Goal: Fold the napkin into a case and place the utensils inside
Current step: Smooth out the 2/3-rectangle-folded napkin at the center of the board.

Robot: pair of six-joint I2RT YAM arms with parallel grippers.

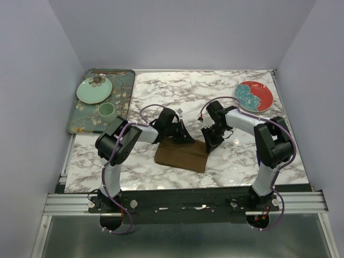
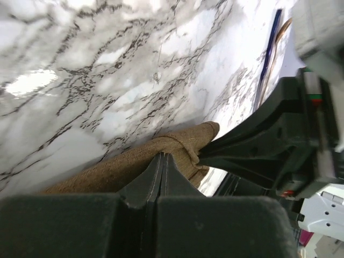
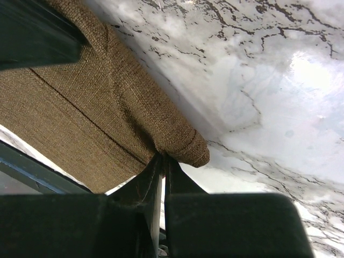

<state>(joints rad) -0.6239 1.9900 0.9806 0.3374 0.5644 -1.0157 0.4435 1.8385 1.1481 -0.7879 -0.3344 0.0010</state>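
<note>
Left gripper (image 1: 187,138) is pinched shut on the far edge of the brown napkin (image 1: 181,156), and the right gripper (image 1: 208,144) clamps its bunched far right corner. We judge both hold it to carry a fold over. We count one floral tray (image 1: 122,88) bearing one green plate (image 1: 94,90) and one cup (image 1: 106,110), one napkin mid-table, two utensils (image 2: 269,54) on the marble beyond, and one red plate (image 1: 253,97).
</note>
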